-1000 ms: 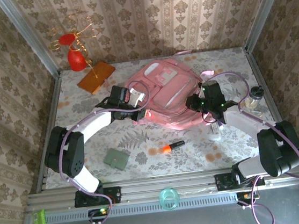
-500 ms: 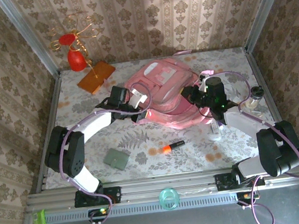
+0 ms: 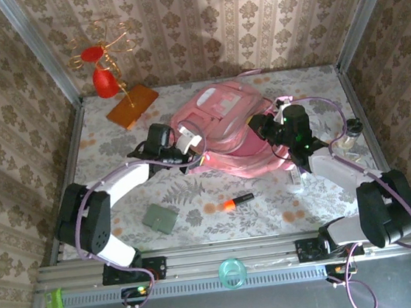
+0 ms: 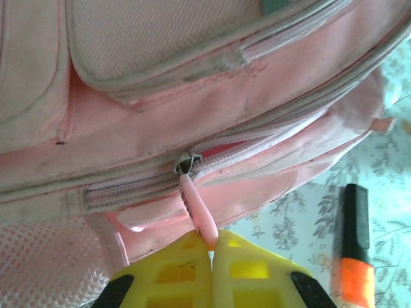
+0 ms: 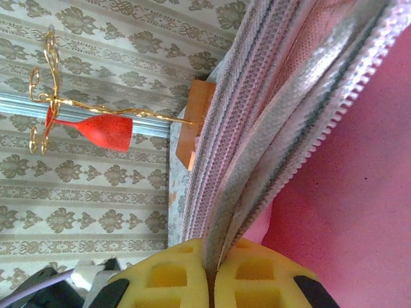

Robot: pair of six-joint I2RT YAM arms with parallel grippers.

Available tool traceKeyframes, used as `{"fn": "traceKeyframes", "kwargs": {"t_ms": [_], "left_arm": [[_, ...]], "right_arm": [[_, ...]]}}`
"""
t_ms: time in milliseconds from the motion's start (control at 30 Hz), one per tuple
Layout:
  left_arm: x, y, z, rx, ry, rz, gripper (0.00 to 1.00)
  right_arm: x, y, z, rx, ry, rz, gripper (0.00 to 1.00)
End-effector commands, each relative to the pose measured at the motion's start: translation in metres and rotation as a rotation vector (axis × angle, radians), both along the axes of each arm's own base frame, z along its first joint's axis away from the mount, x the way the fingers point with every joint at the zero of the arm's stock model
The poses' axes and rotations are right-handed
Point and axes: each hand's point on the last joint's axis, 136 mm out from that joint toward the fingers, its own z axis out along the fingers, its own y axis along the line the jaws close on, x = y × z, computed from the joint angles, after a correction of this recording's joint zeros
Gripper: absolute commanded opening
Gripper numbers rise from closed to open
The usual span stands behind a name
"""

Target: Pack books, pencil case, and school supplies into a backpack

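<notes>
I see my left claw [image 4: 212,247] squeezed tight on the pink zipper pull [image 4: 196,208] of the backpack [image 3: 221,126]. My right claw [image 5: 212,269] pinches the backpack's zipper edge [image 5: 282,115]. The marker [image 3: 235,202] lies at 6 o'clock from the backpack.

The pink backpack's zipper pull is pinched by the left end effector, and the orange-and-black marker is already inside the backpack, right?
Not quite. The short orange-and-black marker lies on the floral table, outside the soft pink backpack, as the top external view shows. The left end effector does pinch the pink zipper pull.
</notes>
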Motion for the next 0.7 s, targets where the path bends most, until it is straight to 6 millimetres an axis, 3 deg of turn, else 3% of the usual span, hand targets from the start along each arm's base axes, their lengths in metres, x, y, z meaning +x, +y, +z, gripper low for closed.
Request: {"fn": "traceKeyframes", "kwargs": {"t_ms": [0, 100, 233, 367, 500, 667], "left_arm": [[-0.028, -0.02, 0.032, -0.135, -0.021, -0.138, 0.0], [-0.035, -0.021, 0.03, -0.12, -0.029, -0.16, 0.0], [-0.025, -0.016, 0.035, -0.126, -0.047, -0.095, 0.0], [-0.012, -0.006, 0.031, -0.068, -0.066, -0.009, 0.0], [0.003, 0.004, 0.008, 0.035, -0.052, 0.095, 0.33], [0.012, 0.004, -0.019, 0.147, -0.041, 0.113, 0.46]], "right_arm": [[0.005, -0.007, 0.027, -0.062, -0.118, -0.045, 0.0], [0.005, -0.013, 0.012, -0.125, -0.096, -0.062, 0.0], [0.002, -0.028, -0.016, -0.279, -0.041, -0.088, 0.0], [-0.003, -0.031, -0.029, -0.305, -0.02, -0.084, 0.0], [-0.004, -0.033, -0.029, -0.317, -0.023, -0.084, 0.0], [-0.001, -0.03, -0.033, -0.308, -0.011, -0.074, 0.0]]}}
